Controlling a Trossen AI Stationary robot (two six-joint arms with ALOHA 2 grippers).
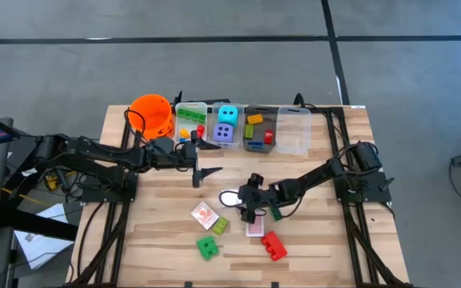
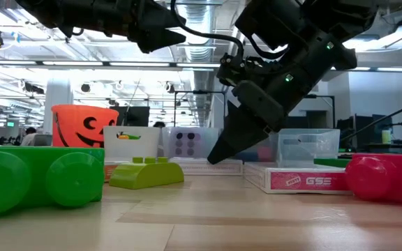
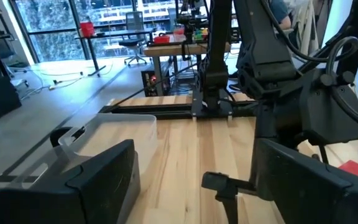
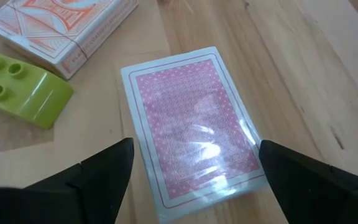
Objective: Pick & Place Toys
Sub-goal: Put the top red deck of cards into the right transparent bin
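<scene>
My right gripper [image 1: 248, 210] is open and hovers just above a pink-backed deck of cards [image 4: 191, 124] in clear wrap that lies flat on the table [image 1: 254, 229]. Its fingers stand on either side of the deck without touching it. Close by lie a lime brick [image 4: 23, 93], an orange-and-white card box [image 1: 205, 214], a green brick [image 1: 206, 246] and a red brick [image 1: 274, 246]. My left gripper [image 1: 214, 158] is open and empty in front of the bins. A cyan die [image 1: 227, 114] and a purple die [image 1: 225, 134] sit in one bin.
Several clear bins [image 1: 293, 128] stand in a row along the far edge, some holding bricks. An orange pumpkin-face bucket [image 1: 152, 114] stands at their left end. Bare wood [image 1: 334, 248] lies at the near right.
</scene>
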